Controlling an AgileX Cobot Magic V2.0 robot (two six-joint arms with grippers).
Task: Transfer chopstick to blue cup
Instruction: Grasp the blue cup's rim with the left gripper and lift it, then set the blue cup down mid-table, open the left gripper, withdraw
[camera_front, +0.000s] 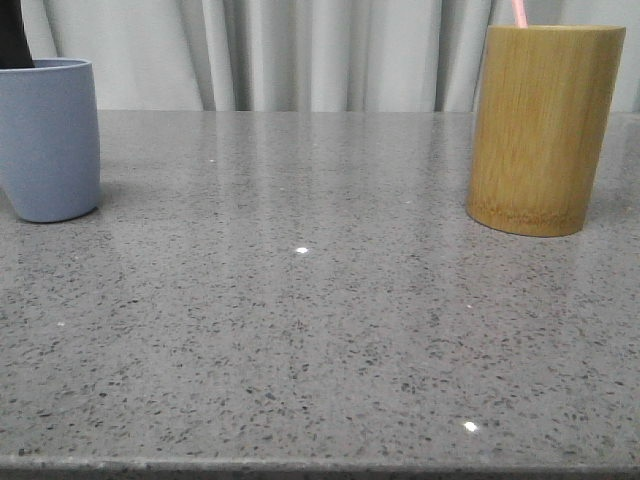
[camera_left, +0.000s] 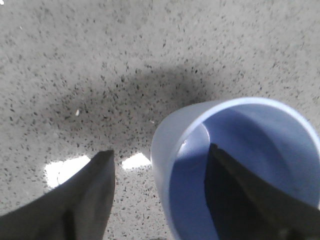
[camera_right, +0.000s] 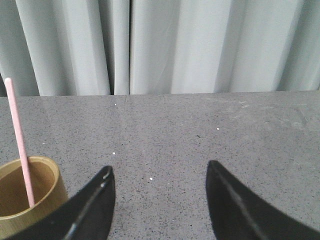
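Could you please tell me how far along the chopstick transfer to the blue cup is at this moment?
Nothing is transferred yet: the pink chopstick stands in the bamboo holder. In hand: the open left gripper straddles the rim of the empty blue cup, one finger inside. The open right gripper holds nothing beside the holder. Grasping, carrying and dropping remain.

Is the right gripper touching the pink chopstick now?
Apart. The right wrist view shows the right gripper open over bare table, while the chopstick stands in the bamboo holder, off to one side.
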